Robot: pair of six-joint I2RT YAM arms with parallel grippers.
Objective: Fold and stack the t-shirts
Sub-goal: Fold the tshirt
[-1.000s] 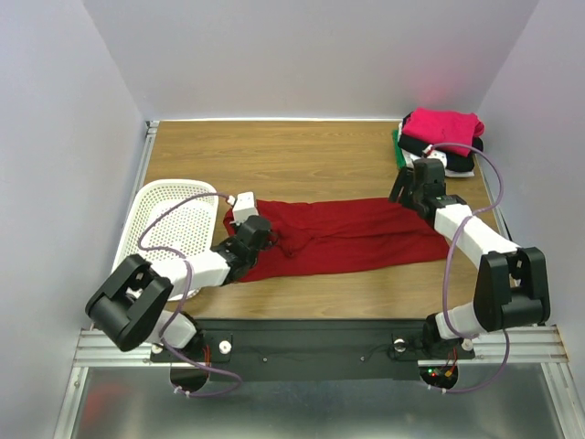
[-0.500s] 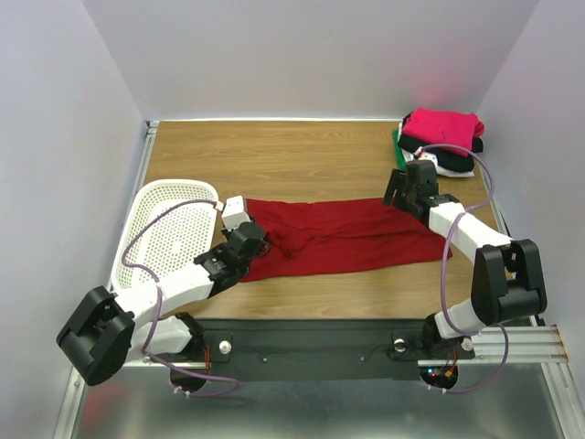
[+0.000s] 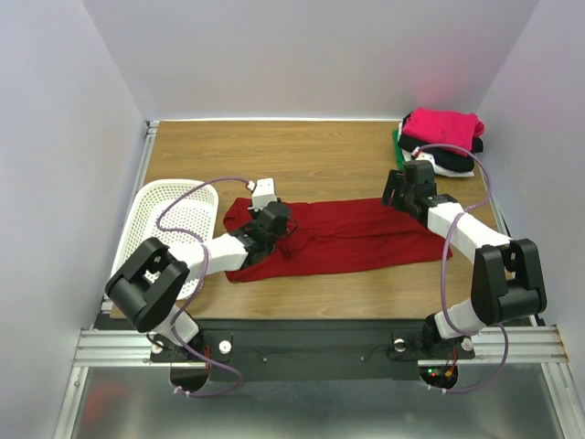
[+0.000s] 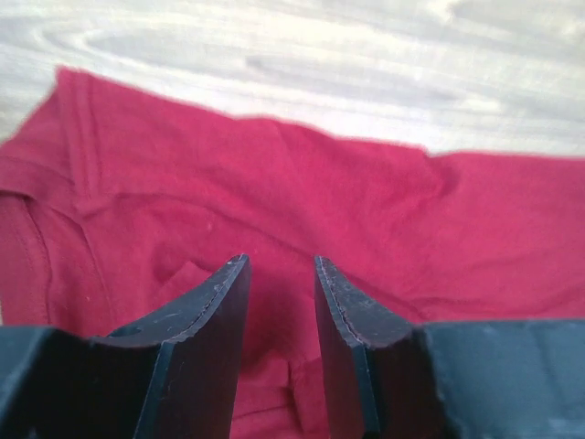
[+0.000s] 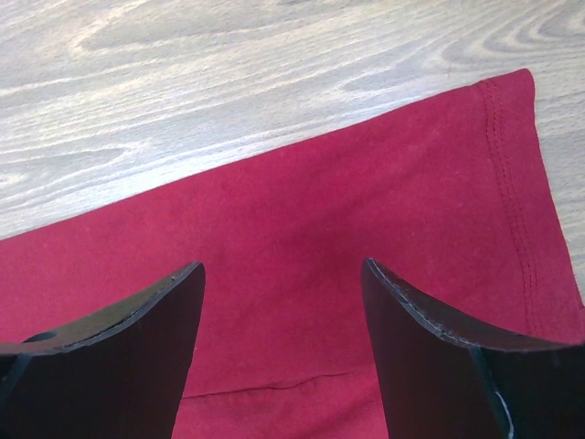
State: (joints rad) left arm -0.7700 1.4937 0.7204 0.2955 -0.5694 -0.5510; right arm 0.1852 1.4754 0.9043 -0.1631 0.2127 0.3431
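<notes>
The white perforated basket lies just at the left of the dark red t-shirt, tilted a little, and its mesh floor is in view. The dark red t-shirt is spread as a long band across the wooden table, with wrinkles at its left end. Behind its right end, in the far corner, there is a pile of folded t-shirts: bright pink on top, black under it, then white, with a green edge at the side.

The left gripper is low over the left end of the dark red t-shirt, near the collar. Its jaws stand partly apart with a narrow gap and have hold of nothing. The tips do not touch the cloth.

The right gripper hangs over the right end of the same shirt, close to the stitched hem. Its jaws are wide apart and grasp nothing.
</notes>
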